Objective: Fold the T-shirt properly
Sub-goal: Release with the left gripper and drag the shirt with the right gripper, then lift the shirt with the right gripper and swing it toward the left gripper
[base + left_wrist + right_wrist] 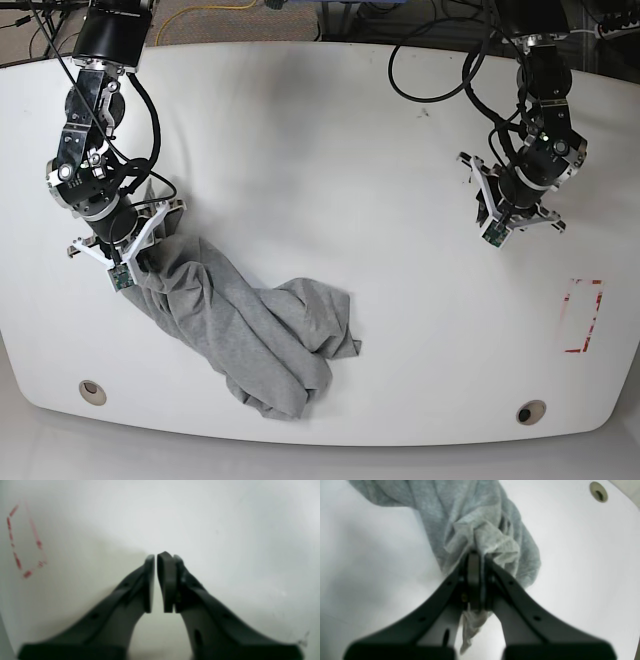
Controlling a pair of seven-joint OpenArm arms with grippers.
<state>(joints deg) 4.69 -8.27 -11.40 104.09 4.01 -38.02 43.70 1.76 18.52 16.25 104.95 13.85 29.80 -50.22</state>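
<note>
The T-shirt lay bunched in a twisted heap at the near left of the table, soft, light and limp, sure to sag. The right gripper was clamped tight on a wad of its cloth; a hem or shoulder seam looked the better hold. Further off, the left gripper stood barely parted, holding nothing.

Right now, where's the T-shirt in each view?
Left wrist: not in it, only bare table and a red dashed mark.
Right wrist: T-shirt top centre, bunched in the right hand.
Base: lower left, trailing from that hand to bottom centre.
Shared landmark: the table's round hole, in right wrist and base.
</note>
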